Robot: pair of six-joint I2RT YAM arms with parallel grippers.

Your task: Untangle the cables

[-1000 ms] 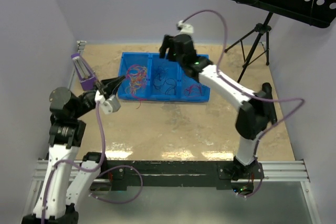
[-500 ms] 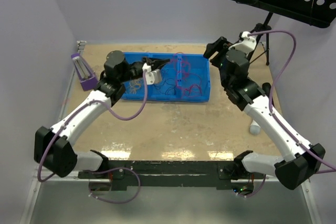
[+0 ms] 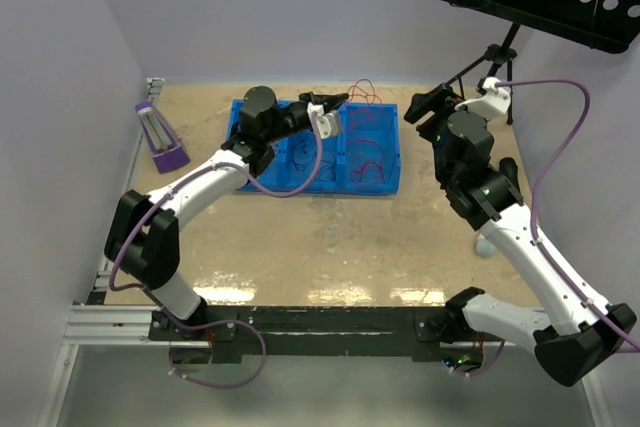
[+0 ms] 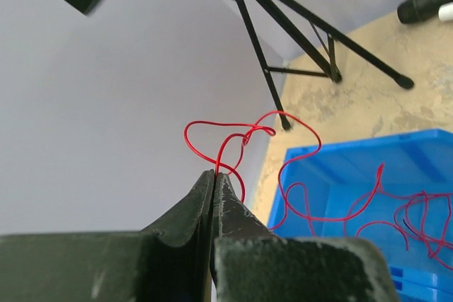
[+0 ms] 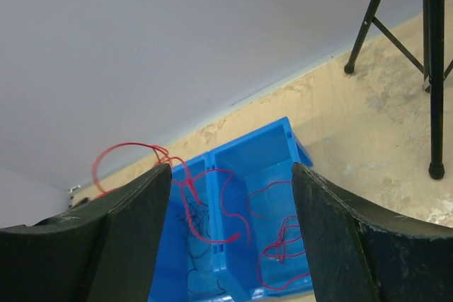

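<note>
Left tool (image 3: 338, 103): pressed together, pinching a red cable (image 4: 212, 122) at its very tips, above the 12 o'clock rim of the blue bin (image 3: 320, 190).
Red cable: curls in loose loops just past the tips, then hangs down into the bin.
Right tool (image 3: 425, 107): spread wide with nothing between the fingers, held above the desk (image 3: 330, 247) at 3 o'clock of the bin, pointing toward it.
Other cables: more red cables (image 3: 370, 162) lie in the 3 o'clock compartment and black cables (image 3: 305, 157) in the middle one.
Blue bin: at the 12 o'clock end of the desk.
Tripod (image 3: 490, 67): at 2 o'clock of the bin.
</note>
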